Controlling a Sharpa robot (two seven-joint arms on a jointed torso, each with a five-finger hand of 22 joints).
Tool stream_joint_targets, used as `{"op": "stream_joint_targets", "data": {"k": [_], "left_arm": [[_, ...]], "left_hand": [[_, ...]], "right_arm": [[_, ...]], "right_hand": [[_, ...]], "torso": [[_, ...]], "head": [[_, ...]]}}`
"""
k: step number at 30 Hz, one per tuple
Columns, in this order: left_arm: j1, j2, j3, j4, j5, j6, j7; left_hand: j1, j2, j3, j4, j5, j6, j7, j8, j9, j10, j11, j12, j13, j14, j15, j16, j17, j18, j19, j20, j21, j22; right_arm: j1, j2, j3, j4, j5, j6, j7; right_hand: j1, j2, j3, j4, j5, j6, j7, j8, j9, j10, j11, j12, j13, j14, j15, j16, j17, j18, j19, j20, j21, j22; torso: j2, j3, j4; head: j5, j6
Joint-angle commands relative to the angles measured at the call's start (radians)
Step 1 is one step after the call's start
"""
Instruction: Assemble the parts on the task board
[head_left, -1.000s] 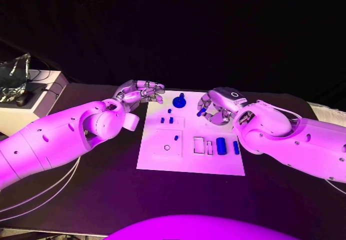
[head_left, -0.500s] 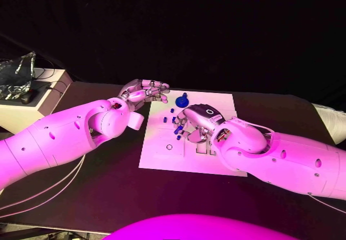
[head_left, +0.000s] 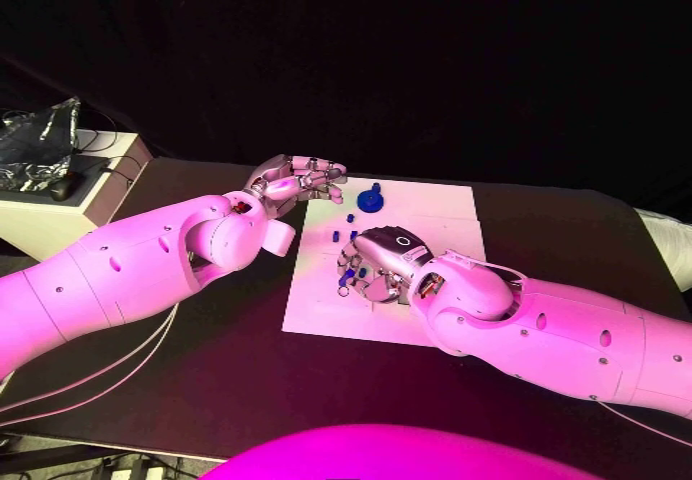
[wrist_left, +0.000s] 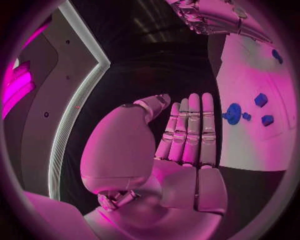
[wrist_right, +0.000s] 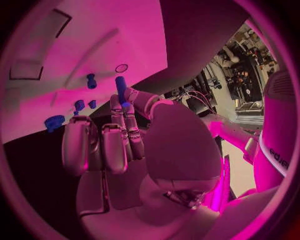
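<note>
We see the white task board (head_left: 433, 215) at mid-table, small blue parts (wrist_left: 261, 100) on it. Our right hand (head_left: 369, 268) pinches a blue peg (wrist_right: 120, 87) above it. Our left hand (head_left: 296, 180), fingers straight, holds nothing beside the board over the black table (head_left: 216, 380).

Board (head_left: 433, 215) white, w/ black outlines. Parts blue: round part (head_left: 372, 203) at far edge, small pegs (head_left: 345, 236) nearby, peg (wrist_right: 120, 89) in right hand (head_left: 378, 262). Both hands silver, incl. left hand (head_left: 296, 181); arms (head_left: 144, 265) white w/ small dark dots. Tabletop (head_left: 216, 380) black. Box (head_left: 51, 210) off to side pale, w/ shiny silver stuff (head_left: 36, 150) on top.
</note>
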Motion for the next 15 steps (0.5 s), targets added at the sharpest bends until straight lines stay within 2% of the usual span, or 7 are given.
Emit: {"op": "stream_joint_targets", "data": {"k": [1, 15], "left_arm": [[0.000, 0.002, 0.001, 0.001, 0.005, 0.016, 0.011], [0.000, 0.000, 0.001, 0.002, 0.005, 0.015, 0.009]], "left_hand": [[0.007, 0.006, -0.001, -0.001, 0.000, -0.002, 0.005, -0.005, -0.001, 0.000, 0.004, -0.004, 0.002, 0.005, -0.002, -0.004, 0.001, 0.003, 0.004, 0.000, -0.003, -0.001], [0.006, 0.006, -0.003, 0.001, 0.000, -0.002, 0.005, -0.005, -0.001, 0.000, 0.004, -0.004, 0.002, 0.006, -0.002, -0.005, 0.002, 0.003, 0.005, 0.000, -0.004, -0.002]], "right_arm": [[-0.006, 0.006, -0.001, -0.008, -0.019, 0.030, 0.020], [-0.015, 0.007, -0.003, -0.011, -0.039, 0.058, 0.020]], "right_hand": [[0.029, 0.033, 0.007, -0.001, 0.006, 0.004, 0.002, 0.005, 0.002, 0.068, -0.064, 0.000, 0.025, 0.038, -0.006, 0.000, -0.001, -0.006, 0.041, -0.005, -0.008, 0.120], [0.028, 0.033, 0.008, -0.002, 0.007, 0.003, 0.002, 0.005, 0.003, 0.068, -0.063, -0.001, 0.025, 0.038, -0.006, 0.000, -0.002, -0.006, 0.040, -0.005, -0.009, 0.120]], "torso": [[0.001, 0.0003, -0.0015], [0.001, 0.0003, -0.0024]], "head": [[0.005, -0.004], [0.016, -0.016]]}}
